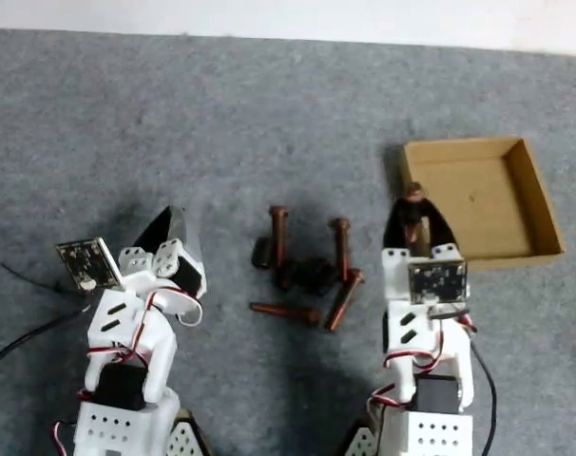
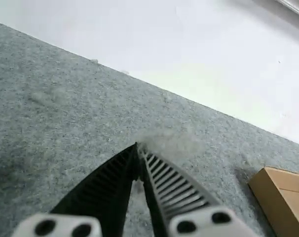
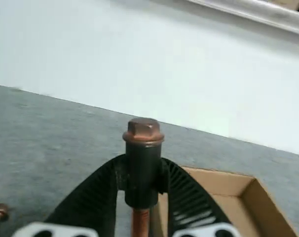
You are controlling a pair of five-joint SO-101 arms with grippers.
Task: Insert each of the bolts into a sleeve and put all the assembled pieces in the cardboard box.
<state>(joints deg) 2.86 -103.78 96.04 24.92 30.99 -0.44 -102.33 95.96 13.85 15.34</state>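
Copper-coloured hex-head bolts (image 1: 280,237) are your job. Farthest left of the brown cardboard box (image 1: 547,214), your left gripper (image 1: 177,217) sits with fingers together on nothing, likely spare. Between it and the box, the loose bolts lie heaped with black sleeves (image 1: 314,275) on the grey felt bench (image 1: 126,114). Just beside the box's left wall, your right gripper (image 1: 416,223) clamps its fingers on an upright sleeved bolt (image 3: 141,163), ready, I judge, for boxing.
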